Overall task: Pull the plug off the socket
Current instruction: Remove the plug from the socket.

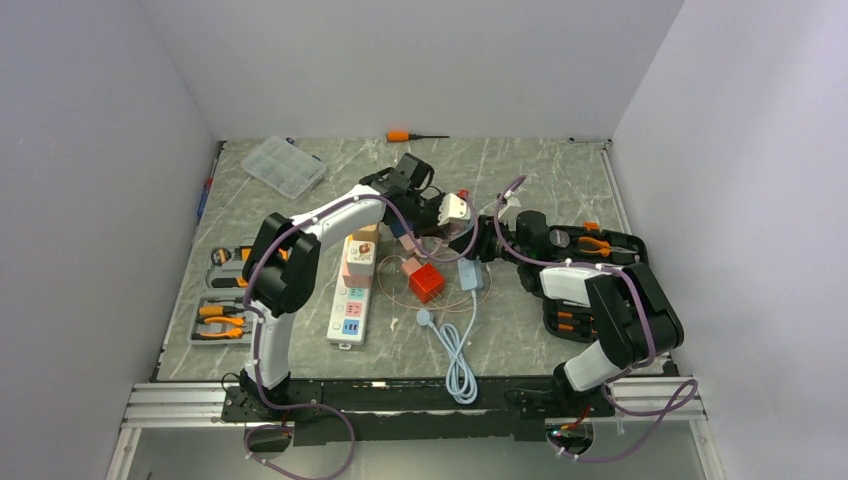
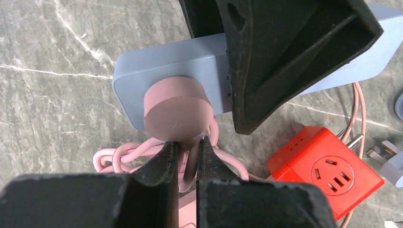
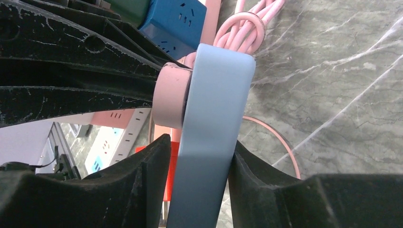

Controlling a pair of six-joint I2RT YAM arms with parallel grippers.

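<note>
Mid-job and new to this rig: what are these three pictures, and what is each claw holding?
The machine is two table-mounted arms ending in two-finger claws. The wide picture looks down from above; the other two come from cameras on each wrist. The right gripper clamps a flat pale blue socket block. A round pink plug sits in it, and the left gripper is shut on the pink cord where it leaves that plug. On the grey marbled table lie a long white power strip, a red cube socket and a light blue cable.
</note>
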